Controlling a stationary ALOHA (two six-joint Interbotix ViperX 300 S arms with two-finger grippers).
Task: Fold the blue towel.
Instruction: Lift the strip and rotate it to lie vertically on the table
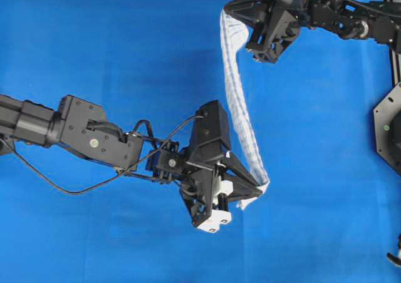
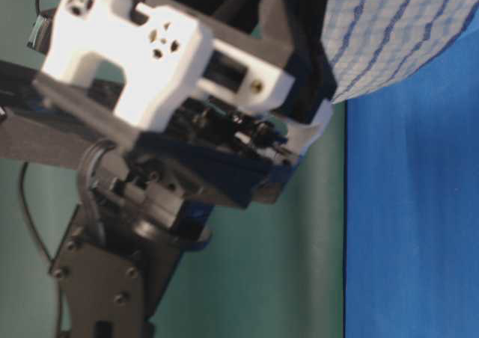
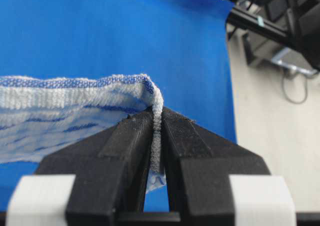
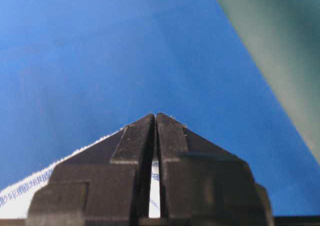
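Observation:
The blue towel (image 1: 237, 89), white with thin blue stripes, hangs bunched into a narrow strip between my two grippers, above the blue sheet. My left gripper (image 1: 258, 186) is shut on its lower end, where a corner pokes out past the fingers. In the left wrist view the hem (image 3: 157, 136) is pinched between the left gripper's (image 3: 157, 113) black jaws, and the cloth (image 3: 60, 106) trails off left. My right gripper (image 1: 229, 12) is shut on the towel's upper end at the top of the overhead view. In the right wrist view, white cloth (image 4: 30, 191) shows behind the right gripper's (image 4: 155, 117) closed jaws.
The solid blue background sheet (image 1: 94, 45) covers the whole work surface. A black arm mount (image 1: 388, 126) sits at the right edge. A green wall (image 2: 299, 263) stands beyond the sheet's edge. Black equipment and cables (image 3: 280, 31) lie past the sheet's edge.

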